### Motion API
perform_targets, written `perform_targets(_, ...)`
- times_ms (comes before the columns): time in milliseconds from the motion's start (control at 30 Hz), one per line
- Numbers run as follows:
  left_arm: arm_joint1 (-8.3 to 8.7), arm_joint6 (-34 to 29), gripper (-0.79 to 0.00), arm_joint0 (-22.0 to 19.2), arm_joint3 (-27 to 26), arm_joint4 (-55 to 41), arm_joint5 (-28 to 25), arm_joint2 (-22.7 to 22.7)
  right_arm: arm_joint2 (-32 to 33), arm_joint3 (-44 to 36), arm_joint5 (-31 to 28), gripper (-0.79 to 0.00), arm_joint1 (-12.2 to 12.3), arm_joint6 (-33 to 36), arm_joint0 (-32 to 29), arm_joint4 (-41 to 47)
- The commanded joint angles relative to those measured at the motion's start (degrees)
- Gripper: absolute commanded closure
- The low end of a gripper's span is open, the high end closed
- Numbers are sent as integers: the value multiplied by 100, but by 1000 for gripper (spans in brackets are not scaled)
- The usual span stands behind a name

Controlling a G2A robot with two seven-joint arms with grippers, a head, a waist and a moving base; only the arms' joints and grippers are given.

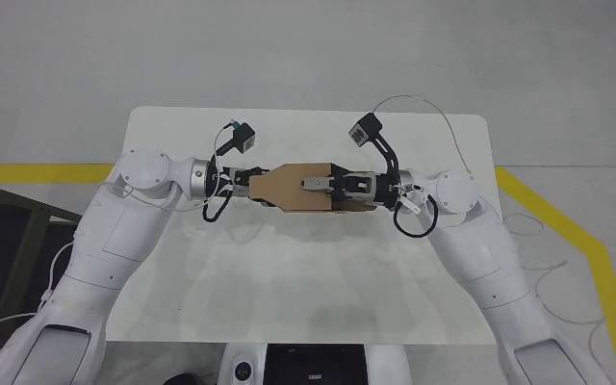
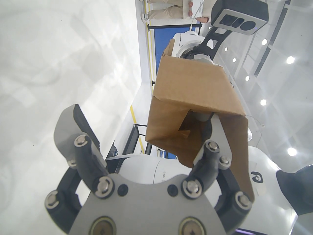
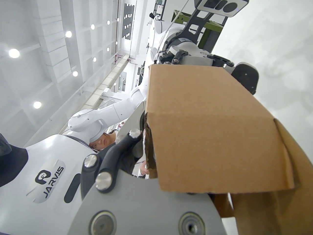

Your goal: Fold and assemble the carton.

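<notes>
A brown cardboard carton (image 1: 289,186) hangs in the air over the middle of the white table (image 1: 308,289), stretched between my two arms. My right gripper (image 1: 322,185) is shut on the carton wall, with one grey finger lying on the outer face. In the right wrist view the carton (image 3: 207,128) hides part of that gripper. My left gripper (image 2: 145,116) is open at the opposite end of the carton (image 2: 195,86). One of its fingers (image 2: 217,133) reaches inside the open end, and the other finger (image 2: 78,123) stands well apart from the cardboard.
Bare table surface lies below and in front of the carton. Grey floor with a yellow line (image 1: 48,173) surrounds the table, and a dark frame (image 1: 19,231) stands off its left side.
</notes>
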Motion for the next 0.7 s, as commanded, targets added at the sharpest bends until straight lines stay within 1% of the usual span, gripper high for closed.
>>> perform_targets(0,-5,-1,-785,-13,18,-3,-7,12,-8,8,-7,0,-3,-4,4,4)
perform_targets(367,-24,-10,-785,-53,105,-95,-13,30,20,61,-84,0,-16,-76,-16,162)
perform_targets(667,81,52,-785,101,193,-52,15,-354,307,100,-95,0,49,-103,-108,113)
